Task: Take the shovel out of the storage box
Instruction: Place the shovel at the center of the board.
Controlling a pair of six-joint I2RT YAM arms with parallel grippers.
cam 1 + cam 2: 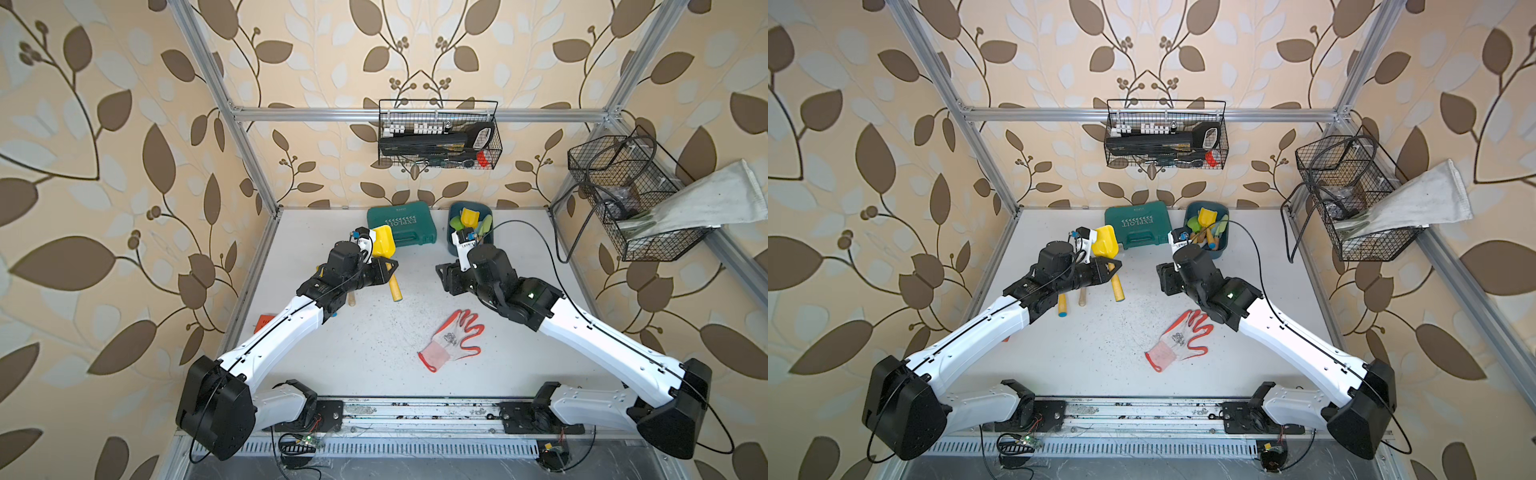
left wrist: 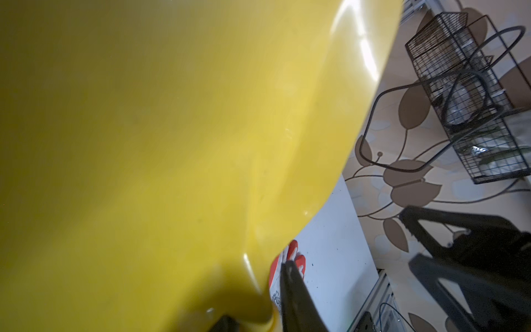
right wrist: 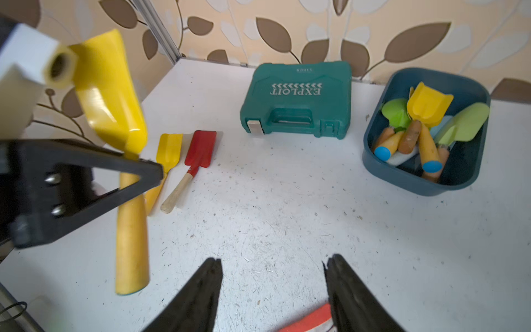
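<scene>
Your left gripper is pinched nearly shut on the neck of the yellow shovel, where the blade meets the wooden handle. The tool stands upright, blade up, at about 11 o'clock from the centre of the table. Gripping that close to the blade likely keeps it from swinging.

The storage box sits at 1 o'clock by the far wall, well apart from the held shovel, with several more shovels inside (one yellow, some green).

Your right gripper stands partly open over bare table, holding nothing.

A small yellow shovel and a red shovel lie side by side near the held one, which suggests this is the drop-off spot.
</scene>
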